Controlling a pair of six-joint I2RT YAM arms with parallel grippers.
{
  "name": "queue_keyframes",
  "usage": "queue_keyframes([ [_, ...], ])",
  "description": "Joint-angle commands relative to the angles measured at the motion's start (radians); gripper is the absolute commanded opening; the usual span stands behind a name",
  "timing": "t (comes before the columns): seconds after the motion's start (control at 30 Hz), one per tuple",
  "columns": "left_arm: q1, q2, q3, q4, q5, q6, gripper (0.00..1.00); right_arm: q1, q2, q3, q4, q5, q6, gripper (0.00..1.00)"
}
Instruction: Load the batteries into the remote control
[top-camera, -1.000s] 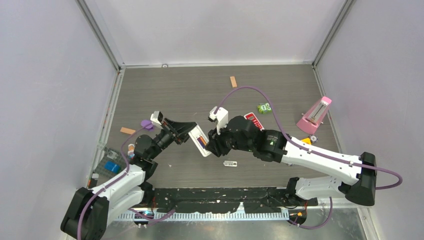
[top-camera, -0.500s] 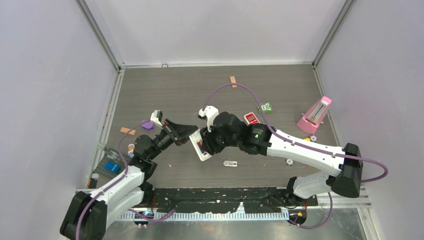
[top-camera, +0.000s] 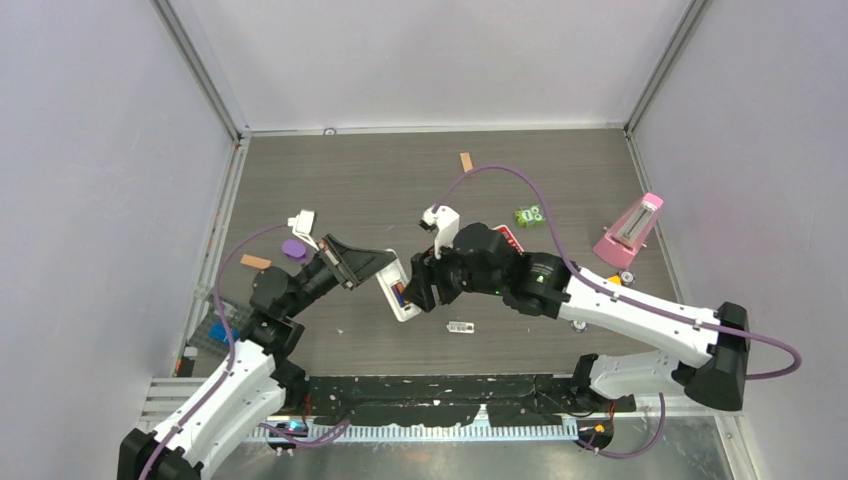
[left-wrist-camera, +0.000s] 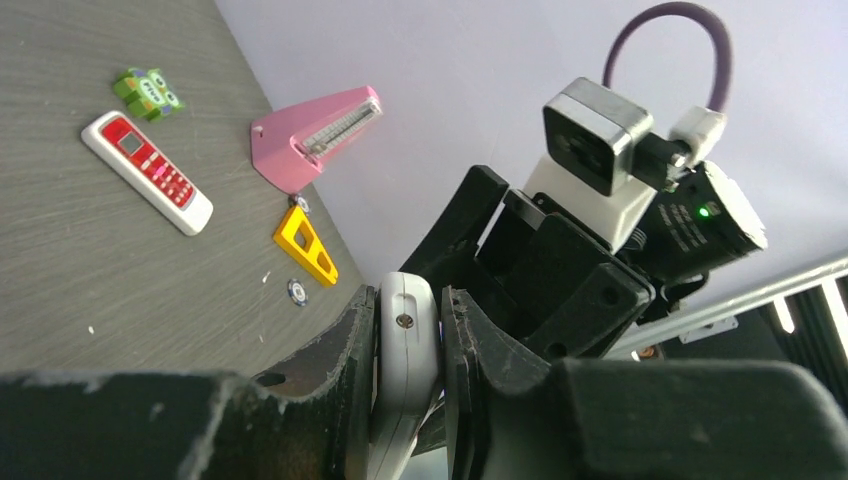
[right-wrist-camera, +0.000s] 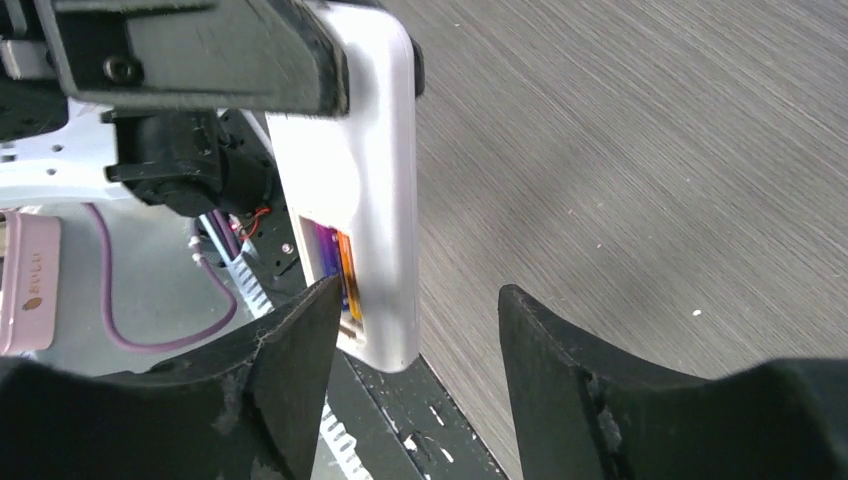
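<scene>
My left gripper is shut on the long white remote control and holds it above the table; it also shows edge-on between my fingers in the left wrist view. In the right wrist view the remote has its back compartment open, with the orange battery and the dark blue-purple battery lying side by side inside. My right gripper is open, its jaws on either side of the remote's lower end without touching; it also shows in the top view.
A shorter red-faced remote lies behind my right arm. A pink metronome, a green toy, a yellow triangle, a small white cover piece, tan blocks and a purple disc lie around. A tray stands at the left edge.
Both arms shifted a little; the left gripper kept hold of the remote and the right gripper stayed at the remote's lower end.
</scene>
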Motion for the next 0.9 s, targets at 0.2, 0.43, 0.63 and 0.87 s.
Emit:
queue_keyframes([
  [0.2,-0.007,-0.021,0.093,-0.045,0.100,0.145,0.00,-0.004,-0.192,-0.167,0.224,-0.147,-0.005,0.77],
  [0.43,-0.007,-0.006,0.102,-0.029,0.123,0.122,0.00,-0.005,-0.205,-0.179,0.257,-0.141,0.000,0.80],
  [0.63,-0.007,-0.040,0.110,-0.143,0.066,0.174,0.00,-0.007,-0.211,-0.199,0.223,-0.017,-0.007,0.80],
  [0.87,-0.005,-0.125,0.148,-0.536,-0.188,0.312,0.00,-0.116,-0.132,-0.213,0.013,0.095,-0.070,0.75],
])
